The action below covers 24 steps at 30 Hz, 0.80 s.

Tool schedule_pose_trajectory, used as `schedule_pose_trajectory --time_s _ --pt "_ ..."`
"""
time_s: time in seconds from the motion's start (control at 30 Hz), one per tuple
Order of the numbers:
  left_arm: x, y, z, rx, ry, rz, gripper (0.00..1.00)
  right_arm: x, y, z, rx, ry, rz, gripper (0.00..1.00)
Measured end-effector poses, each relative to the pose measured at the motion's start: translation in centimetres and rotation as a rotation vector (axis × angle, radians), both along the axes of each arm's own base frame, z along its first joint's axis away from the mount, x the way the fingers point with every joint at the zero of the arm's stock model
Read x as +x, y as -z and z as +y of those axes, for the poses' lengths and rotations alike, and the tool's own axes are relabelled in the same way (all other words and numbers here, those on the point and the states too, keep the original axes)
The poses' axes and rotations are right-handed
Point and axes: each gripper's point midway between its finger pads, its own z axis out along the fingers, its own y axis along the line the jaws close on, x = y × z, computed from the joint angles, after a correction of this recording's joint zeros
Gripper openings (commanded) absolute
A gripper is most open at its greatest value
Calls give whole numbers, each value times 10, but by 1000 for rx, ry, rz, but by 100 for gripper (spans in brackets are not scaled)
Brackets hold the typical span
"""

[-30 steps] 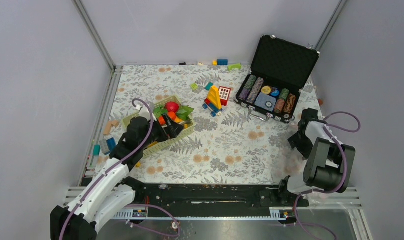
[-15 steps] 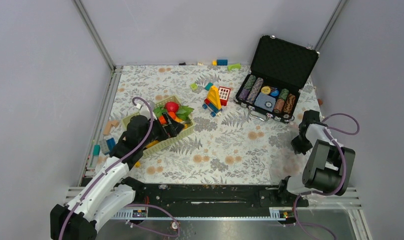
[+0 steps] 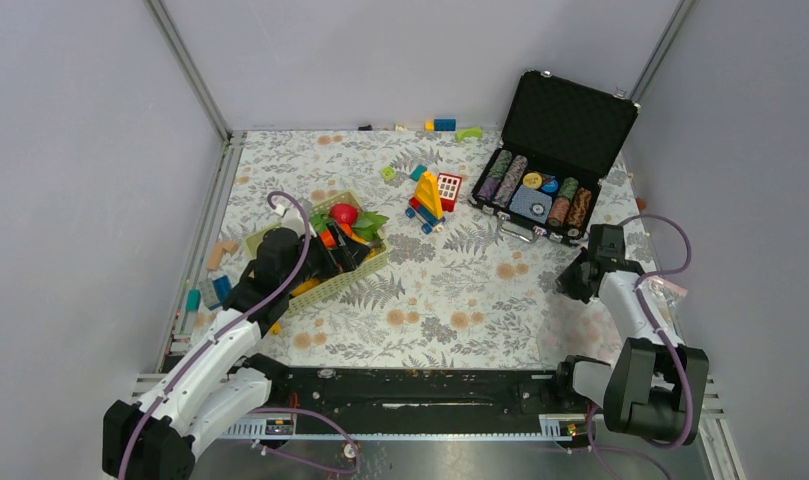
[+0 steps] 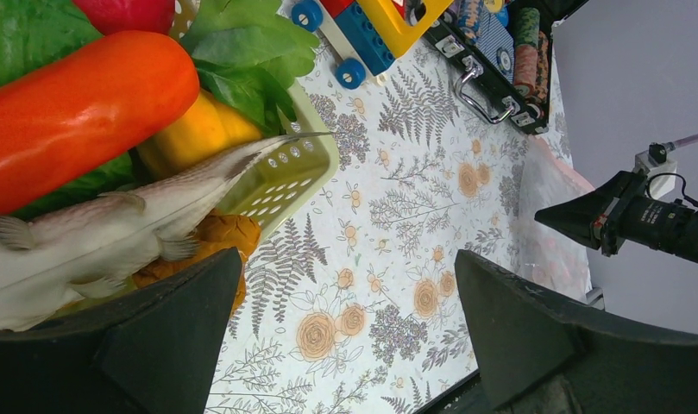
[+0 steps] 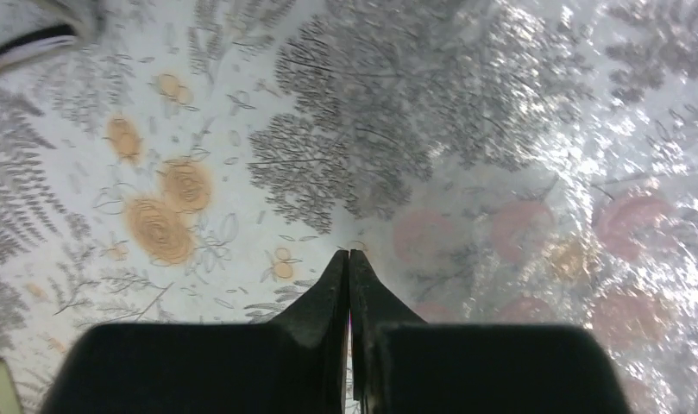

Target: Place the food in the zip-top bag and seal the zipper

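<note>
clear zip-top bag (image 5: pixel 535 155) lies flat at far right, well apart from the food (image 4: pixel 78 103) in the green basket (image 4: pixel 285 172). right gripper (image 5: pixel 349 259) pressed shut at its edge; thin film, if caught, may slip free. left gripper (image 4: pixel 345 293) spread over basket.

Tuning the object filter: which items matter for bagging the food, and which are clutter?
Job: food in the green basket; zip-top bag.
Clutter: poker chip case; block car; loose blocks by the back wall and left edge.
</note>
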Motion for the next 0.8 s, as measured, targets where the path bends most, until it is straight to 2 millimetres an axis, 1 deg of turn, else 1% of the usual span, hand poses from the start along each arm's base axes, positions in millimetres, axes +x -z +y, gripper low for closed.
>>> schedule_pose_trajectory --time_s 0.03,0.07,0.1,0.13,0.17,0.2,0.23,0.27,0.47,0.6,0.63,0.8 --pt "0 1 0 1 2 4 99 -3 2 2 -7 -12 17 24" --pt "0 2 -1 2 2 8 99 -7 4 0 -22 -7 43 40" --pt "1 3 -1 2 3 9 99 -12 7 -4 -41 8 74 62" --pt "0 2 -1 2 3 8 99 -16 9 -7 -54 25 96 73" --pt "1 2 -1 0 3 5 99 -21 10 -10 -71 35 122 77" --pt "1 1 -1 0 3 4 99 -26 11 -13 -85 45 144 80" --pt "1 2 -1 0 3 4 99 -29 11 -15 -95 50 159 87" --pt "1 2 -1 0 3 4 99 -33 11 -16 -106 54 176 89" --pt "2 1 -1 -1 3 0 99 -48 15 -21 -134 64 245 91" --pt "4 3 -2 1 3 3 99 -56 30 -13 -118 31 326 88" --pt "4 4 -2 2 4 7 99 -55 34 -8 -97 21 343 87" --pt "5 6 -3 4 4 11 99 -41 35 2 -92 -33 354 78"
